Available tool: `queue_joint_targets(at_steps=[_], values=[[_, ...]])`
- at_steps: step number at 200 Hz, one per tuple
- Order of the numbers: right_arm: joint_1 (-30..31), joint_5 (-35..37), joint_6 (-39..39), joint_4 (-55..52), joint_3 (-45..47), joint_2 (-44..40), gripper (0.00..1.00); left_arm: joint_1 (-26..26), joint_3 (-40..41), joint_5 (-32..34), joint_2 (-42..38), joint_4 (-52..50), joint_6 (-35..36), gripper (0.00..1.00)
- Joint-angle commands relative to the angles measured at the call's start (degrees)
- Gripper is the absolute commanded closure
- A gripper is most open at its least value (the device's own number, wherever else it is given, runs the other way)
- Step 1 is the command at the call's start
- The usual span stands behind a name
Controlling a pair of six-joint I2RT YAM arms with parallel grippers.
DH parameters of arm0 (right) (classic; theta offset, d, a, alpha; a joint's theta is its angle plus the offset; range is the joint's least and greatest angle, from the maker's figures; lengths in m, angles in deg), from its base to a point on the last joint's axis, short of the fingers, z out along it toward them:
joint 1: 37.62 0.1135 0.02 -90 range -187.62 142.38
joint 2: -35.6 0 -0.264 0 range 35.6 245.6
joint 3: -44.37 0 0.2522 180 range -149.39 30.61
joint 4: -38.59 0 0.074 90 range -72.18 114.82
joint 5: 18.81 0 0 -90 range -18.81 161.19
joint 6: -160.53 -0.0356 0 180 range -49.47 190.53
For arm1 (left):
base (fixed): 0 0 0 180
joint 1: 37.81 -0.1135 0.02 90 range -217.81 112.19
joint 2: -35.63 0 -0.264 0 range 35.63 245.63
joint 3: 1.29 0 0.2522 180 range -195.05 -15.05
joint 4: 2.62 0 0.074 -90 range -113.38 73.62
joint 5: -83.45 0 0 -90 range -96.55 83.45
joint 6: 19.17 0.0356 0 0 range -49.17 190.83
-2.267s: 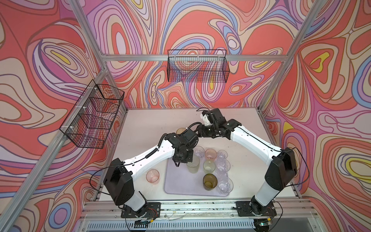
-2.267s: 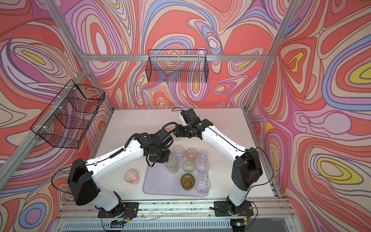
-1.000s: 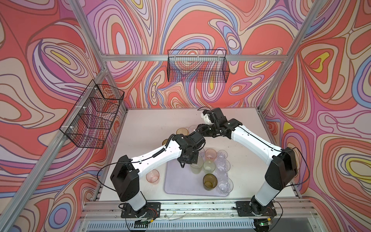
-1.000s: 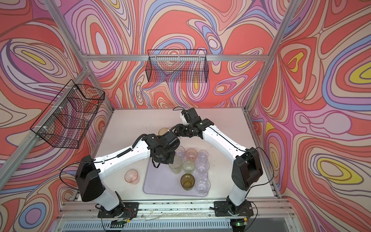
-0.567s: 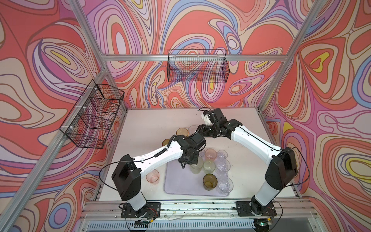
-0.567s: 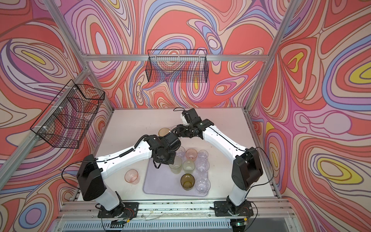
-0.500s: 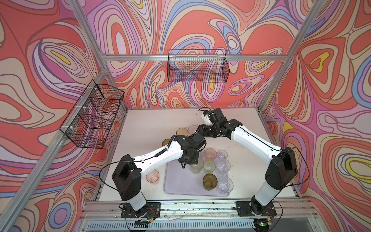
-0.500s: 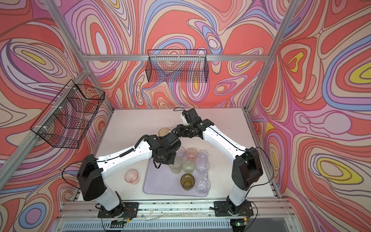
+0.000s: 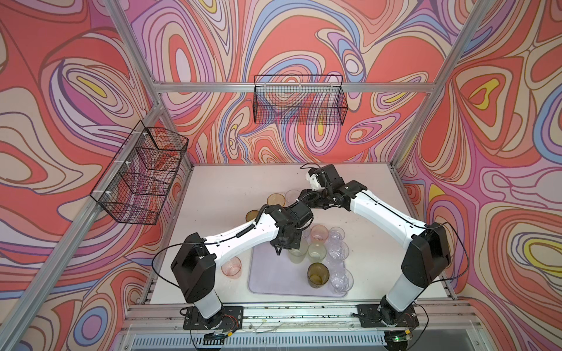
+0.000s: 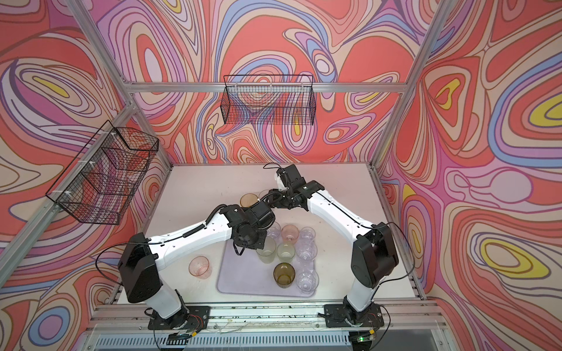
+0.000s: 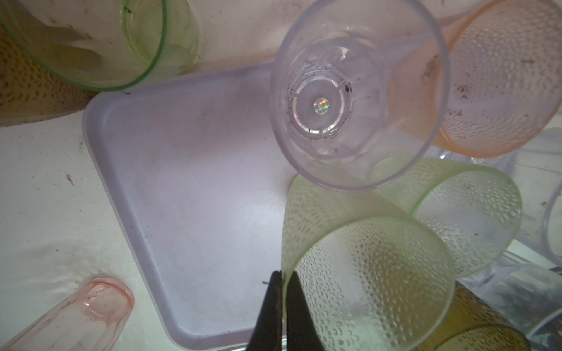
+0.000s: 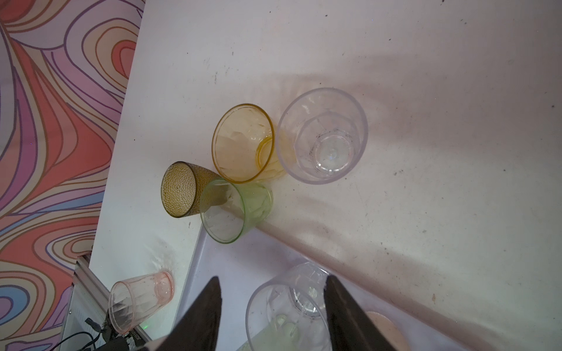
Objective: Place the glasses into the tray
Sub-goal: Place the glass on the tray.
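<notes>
Since two seconds ago, a farther reach of the left arm (image 9: 243,237) over the tray (image 9: 273,282), elbow drawn in. Tray flat near the table's (image 9: 219,188) front edge, right half crowded with upright glasses. Off it: pink glass (image 9: 231,267) to the left, amber glass (image 9: 276,199) beyond the far edge. Within the tray's outline, frosted green glass (image 11: 365,273), its wall pinched at the rim by the left gripper (image 11: 284,304), clamped tight. Right gripper (image 12: 272,278) half spread, holding nothing, above a clear glass (image 12: 289,307) near the middle of the tray's far edge.

robot lab cell: aluminium frame (image 9: 273,87), swirl-printed walls (image 9: 60,91), wire baskets (image 9: 299,103).
</notes>
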Motion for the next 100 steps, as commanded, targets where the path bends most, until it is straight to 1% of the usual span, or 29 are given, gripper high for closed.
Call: queue_joint_targets(at_steps=[1, 31, 59, 100], values=[[-0.1, -0.3, 0.1, 0.9, 0.7, -1.2, 0.44, 0.5, 0.4, 1.4, -0.1, -1.8, -0.5, 0.89], [-0.1, -0.3, 0.1, 0.9, 0.8, -1.5, 0.44, 0.5, -0.6, 2.1, -0.5, -3.3, -0.2, 0.79], [-0.1, -0.4, 0.0, 1.0, 1.0, -1.7, 0.43, 0.5, -2.9, 2.8, -1.2, -5.5, 0.2, 0.71], [-0.1, -0.3, 0.1, 1.2, 1.1, -2.0, 0.44, 0.5, -7.2, 5.1, -1.9, -9.5, 1.5, 0.53]])
